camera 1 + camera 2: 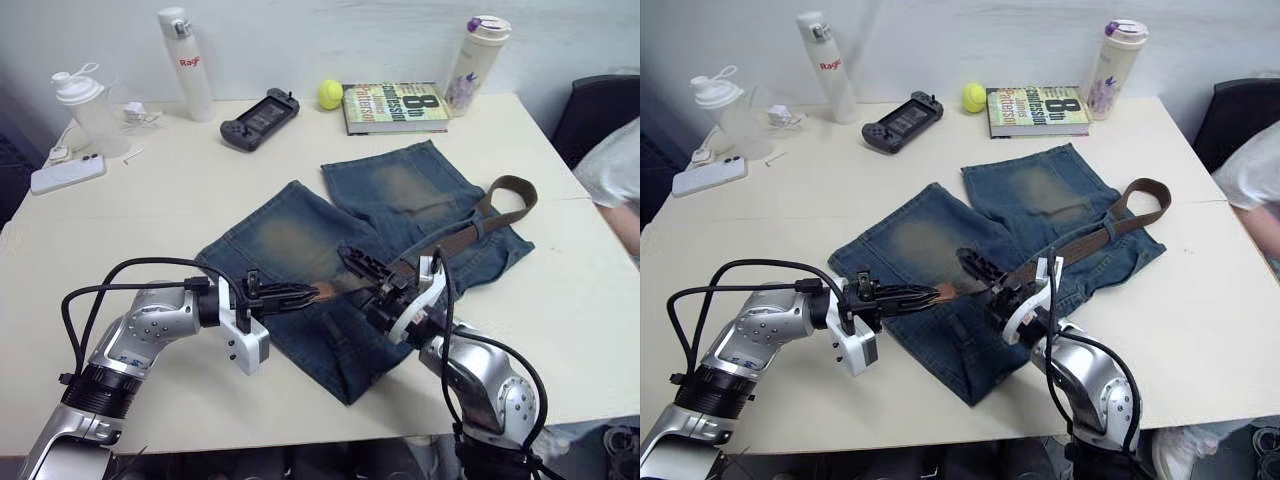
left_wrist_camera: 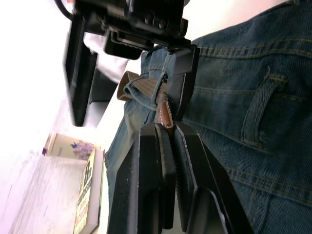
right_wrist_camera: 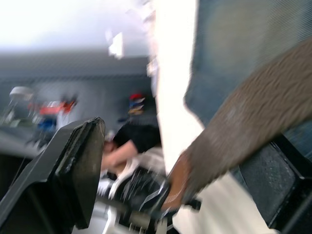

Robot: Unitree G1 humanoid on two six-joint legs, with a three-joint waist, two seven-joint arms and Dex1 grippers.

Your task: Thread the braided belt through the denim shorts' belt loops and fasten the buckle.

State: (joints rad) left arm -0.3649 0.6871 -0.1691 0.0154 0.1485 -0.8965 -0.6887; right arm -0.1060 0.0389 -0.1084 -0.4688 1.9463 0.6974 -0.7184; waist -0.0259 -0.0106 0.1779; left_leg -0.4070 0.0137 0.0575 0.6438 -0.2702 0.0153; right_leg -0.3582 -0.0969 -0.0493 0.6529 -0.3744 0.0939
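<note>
The denim shorts [image 1: 370, 250] lie flat in the middle of the pale tabletop [image 1: 180, 190], legs pointing toward the top of the frame. The braided belt [image 1: 470, 232] runs from the lower centre up to the right and curls into a loop past the shorts' right edge.

Along the upper edge of the frame stand a tall white bottle [image 1: 186, 62], a black game controller [image 1: 259, 119], a yellow-green ball [image 1: 330, 94], a book [image 1: 394, 106] and a flowered tumbler [image 1: 476, 64]. At upper left are a clear shaker bottle [image 1: 88, 108] and a white phone [image 1: 66, 173]. All sit apart from the shorts, the book only narrowly. A person's pale sleeve [image 1: 612, 165] is cut off at the right edge, beside a dark chair [image 1: 598, 112].

The left pincer [image 1: 310, 293] reaches in from lower left; in its wrist view its fingers [image 2: 165, 170] are closed on the belt's tan leather tip [image 2: 165, 113]. The right pincer [image 1: 372, 272] meets it from the lower right — its fingers [image 3: 83, 165] stand spread, with the belt passing between them. One of the belt loops [image 2: 261, 109] shows on the waistband just beside the left pincer.

The two pincers and their cables cover the waistband where they meet — whether the strap passes under any loop there cannot be made out. The buckle is not discernible.
</note>
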